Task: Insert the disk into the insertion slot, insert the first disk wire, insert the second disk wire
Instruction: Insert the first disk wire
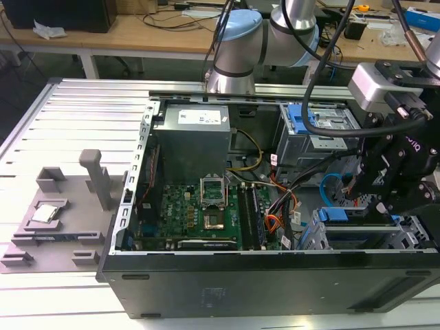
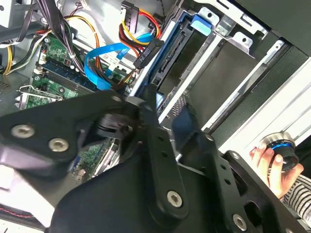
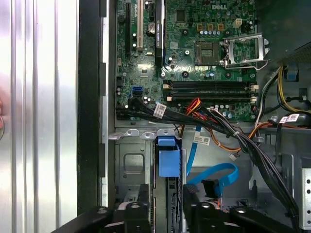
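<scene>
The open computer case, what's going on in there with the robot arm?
A robot arm is working inside the open computer case. Its gripper hangs over the insertion slot at the exterior view's right, where the disk in its blue carrier sits. The second disk wire loops beside it. In the second wrist view, a person's hand holds a black knob outside the case.

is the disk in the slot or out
In. In the second wrist view the disk sits between the metal walls of the insertion slot, its blue carrier lying inside the bay.
</scene>
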`<state>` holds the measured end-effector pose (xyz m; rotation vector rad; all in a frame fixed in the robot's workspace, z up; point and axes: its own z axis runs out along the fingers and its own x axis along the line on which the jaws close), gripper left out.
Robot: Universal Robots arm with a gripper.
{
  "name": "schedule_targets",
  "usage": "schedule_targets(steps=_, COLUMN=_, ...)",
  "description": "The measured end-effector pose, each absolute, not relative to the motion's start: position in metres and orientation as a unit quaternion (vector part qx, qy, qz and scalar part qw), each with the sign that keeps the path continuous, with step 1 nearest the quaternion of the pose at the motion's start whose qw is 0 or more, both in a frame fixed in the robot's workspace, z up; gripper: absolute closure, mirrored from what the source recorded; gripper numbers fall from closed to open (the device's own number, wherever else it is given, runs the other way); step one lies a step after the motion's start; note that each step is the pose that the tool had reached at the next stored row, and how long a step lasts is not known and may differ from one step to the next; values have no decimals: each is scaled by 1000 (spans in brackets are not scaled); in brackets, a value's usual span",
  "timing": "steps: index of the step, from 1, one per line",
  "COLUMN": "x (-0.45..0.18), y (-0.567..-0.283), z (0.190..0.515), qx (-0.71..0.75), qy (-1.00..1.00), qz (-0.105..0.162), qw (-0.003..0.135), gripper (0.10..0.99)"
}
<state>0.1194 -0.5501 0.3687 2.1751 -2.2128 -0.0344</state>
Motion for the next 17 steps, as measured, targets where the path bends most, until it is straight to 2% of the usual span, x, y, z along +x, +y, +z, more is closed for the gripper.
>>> schedule_targets(steps=1, x=119, y=-550, z=369, qx=701, qy=-713, qz=-11, qw=19, gripper=604)
schedule_targets(steps=17, x=121, y=-550, z=386, qx=701, qy=-713, qz=-11, qw=19, gripper=604)
